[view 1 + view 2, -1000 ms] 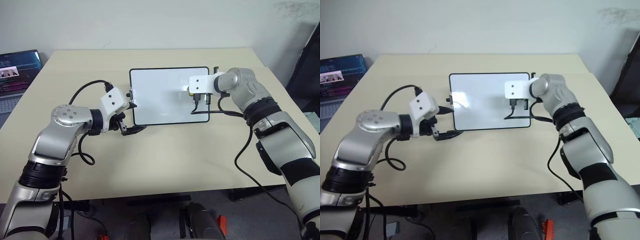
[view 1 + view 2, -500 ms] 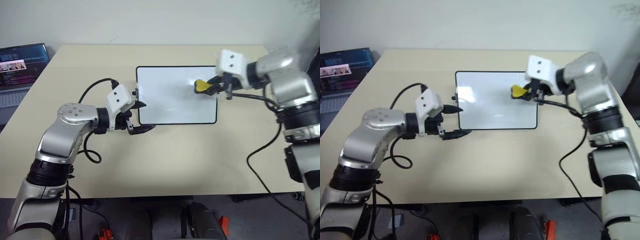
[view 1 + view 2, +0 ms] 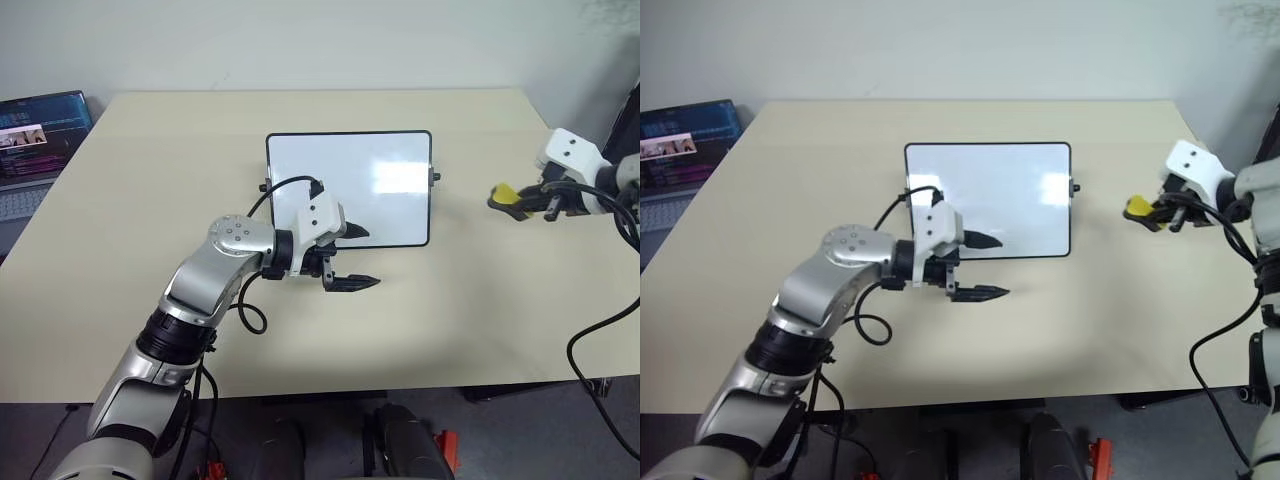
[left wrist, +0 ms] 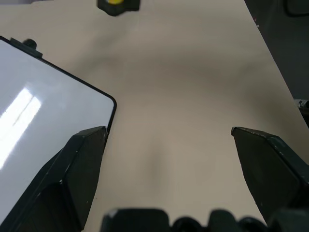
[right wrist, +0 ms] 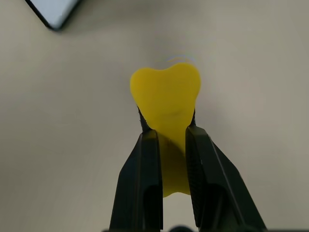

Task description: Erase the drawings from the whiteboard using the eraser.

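The whiteboard (image 3: pixel 348 175) lies flat in the middle of the table, black-framed, with a glare patch on its right half. The drawings are out of view: its face looks plain white. My left gripper (image 3: pixel 362 257) is open at the board's near edge, one finger over the board's front margin, the other over bare table. In the left wrist view the board's corner (image 4: pixel 53 104) sits beside one fingertip (image 4: pixel 89 145). My right gripper (image 3: pixel 520 200) is to the right of the board, over bare table, shut on the yellow eraser (image 5: pixel 166 96), whose tip sticks out past the fingers.
A laptop (image 3: pixel 35 130) with a lit screen stands off the table's left side. The tan table (image 3: pixel 450 320) has wide bare room in front of and to both sides of the board. A dark object (image 3: pixel 630 110) stands past the table's right edge.
My right gripper carried the eraser off the board's right side to the bare table on the right. My left gripper slid rightward along the board's near edge. The camera view also shifted.
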{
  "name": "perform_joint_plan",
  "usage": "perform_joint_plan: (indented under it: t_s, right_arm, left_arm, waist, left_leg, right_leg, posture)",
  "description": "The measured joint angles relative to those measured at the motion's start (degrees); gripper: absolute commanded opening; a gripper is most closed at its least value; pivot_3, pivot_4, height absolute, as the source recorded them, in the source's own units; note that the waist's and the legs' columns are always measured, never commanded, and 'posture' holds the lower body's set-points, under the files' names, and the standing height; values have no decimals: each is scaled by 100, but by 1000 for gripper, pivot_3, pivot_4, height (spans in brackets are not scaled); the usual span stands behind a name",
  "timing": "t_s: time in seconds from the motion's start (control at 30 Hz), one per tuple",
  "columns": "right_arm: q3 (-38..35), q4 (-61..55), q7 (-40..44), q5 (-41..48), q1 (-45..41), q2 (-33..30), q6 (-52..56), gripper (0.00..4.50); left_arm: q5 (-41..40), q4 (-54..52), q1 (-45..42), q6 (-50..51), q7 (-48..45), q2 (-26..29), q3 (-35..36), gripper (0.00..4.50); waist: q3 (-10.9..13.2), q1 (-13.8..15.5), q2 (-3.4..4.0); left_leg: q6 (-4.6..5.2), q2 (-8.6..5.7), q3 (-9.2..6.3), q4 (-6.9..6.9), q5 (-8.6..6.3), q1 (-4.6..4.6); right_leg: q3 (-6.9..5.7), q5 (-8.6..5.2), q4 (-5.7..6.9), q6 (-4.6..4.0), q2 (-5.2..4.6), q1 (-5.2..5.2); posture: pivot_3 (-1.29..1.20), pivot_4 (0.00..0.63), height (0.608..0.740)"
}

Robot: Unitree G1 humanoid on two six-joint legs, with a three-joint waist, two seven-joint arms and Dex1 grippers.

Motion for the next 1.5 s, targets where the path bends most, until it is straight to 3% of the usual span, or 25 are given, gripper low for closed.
perform_joint_plan:
  t_s: [0.57, 0.97, 1.1, 1.27, 1.5]
  right_arm:
    - [312, 2104, -583, -626, -347, 143, -362, 337]
    - [205, 2283, -661, -632, -367, 144, -444, 4483]
    - [100, 2203, -666, -584, -372, 141, -458, 4483]
    - [-346, 1733, -808, -208, -496, 183, -584, 4483]
    - [-1644, 1260, -2169, 946, -447, 1282, -586, 4483]
  left_arm:
    - [86, -21, 15, -20, -2, -126, -172, 4500]
    - [91, 29, 14, -41, -14, 134, -83, 4500]
    - [74, 137, 13, -48, 27, 163, 59, 4500]
    - [78, 235, 18, -213, 521, 193, 749, 4500]
    - [424, 356, 197, -395, 2468, -229, 1797, 4500]
  waist:
    - [11, 22, 19]
    - [11, 20, 20]
    - [12, 12, 21]
    - [13, 1, 23]
    - [12, 27, 22]
  left_leg:
    - [-1, 0, -2, 5, 1, -1]
    - [-1, -1, -2, 8, 1, 1]
    - [-1, 0, -2, 9, 1, 3]
    - [-1, 0, -3, 12, 1, 6]
    - [-2, 0, -14, 23, 1, 9]
  right_leg:
    - [-2, 1, 0, 1, -1, 5]
    - [-2, 1, 1, 2, -1, 8]
    - [-2, 1, 3, 2, -1, 8]
    - [-2, 1, 6, 2, 0, 11]
    - [-9, 3, 11, 3, -1, 25]
  posture:
    - [0, 150, 740]
    - [0, 150, 740]
    - [0, 150, 740]
    - [0, 150, 740]
    - [0, 150, 740]
